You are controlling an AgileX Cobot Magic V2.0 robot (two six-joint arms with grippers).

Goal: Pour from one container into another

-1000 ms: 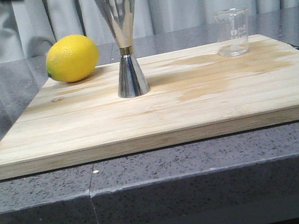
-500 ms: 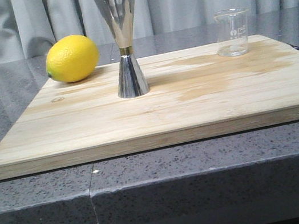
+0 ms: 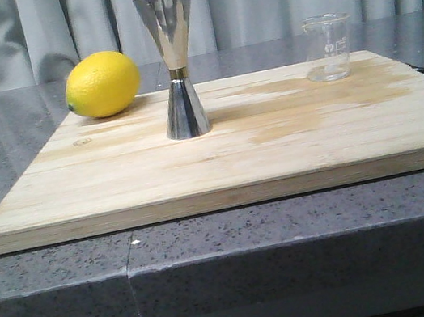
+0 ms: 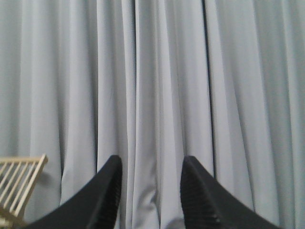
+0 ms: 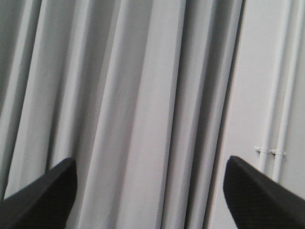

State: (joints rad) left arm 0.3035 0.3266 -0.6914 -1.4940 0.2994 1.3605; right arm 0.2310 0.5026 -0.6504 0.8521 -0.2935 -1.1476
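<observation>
Standing untouched at the far right of the cutting board (image 3: 221,165), well apart from the jigger (image 3: 176,65), with left gripper (image 4: 150,191) and right gripper (image 5: 150,191) both gaping at curtains: beaker (image 3: 329,47), risking slipping if pinched carelessly.

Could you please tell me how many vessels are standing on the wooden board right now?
2: the steel jigger stands left of the board's centre, and the glass beaker stands near its far right corner. Nothing seems hidden.
</observation>
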